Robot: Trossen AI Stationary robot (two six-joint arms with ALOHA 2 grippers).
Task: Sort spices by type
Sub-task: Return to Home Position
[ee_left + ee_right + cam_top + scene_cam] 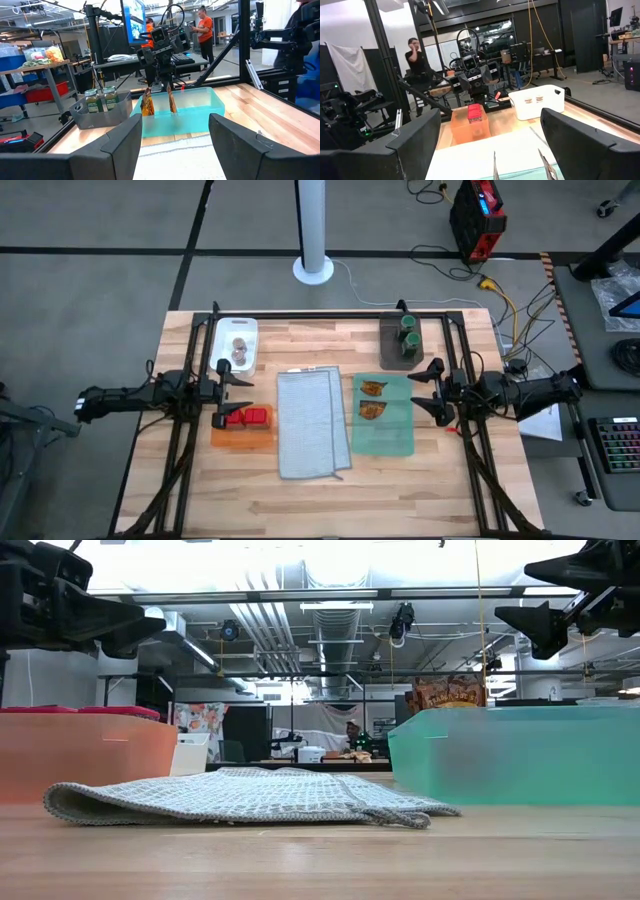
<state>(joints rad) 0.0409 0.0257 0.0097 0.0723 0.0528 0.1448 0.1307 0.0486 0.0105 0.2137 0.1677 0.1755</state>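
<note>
Two red boxy containers (248, 417) sit in an orange tray (243, 437) at the left. Two clear shakers (240, 350) lie in a white tray (238, 330) at the far left. Two green-topped jars (410, 340) stand in a dark grey bin (392, 355) at the far right. Two orange-brown packets (373, 398) stand in a green tray (385, 435); their tops show in the left wrist view (146, 105). My left gripper (228, 394) hovers open, level, above the orange tray's far side. My right gripper (428, 390) hovers open beside the green tray's right edge, holding nothing.
A folded grey cloth (312, 422) lies flat in the table's middle between the orange and green trays. Black frame rails (330, 315) run along the far side and both side edges. Bare wood (330, 505) lies toward the near edge. People stand in the room beyond (205, 25).
</note>
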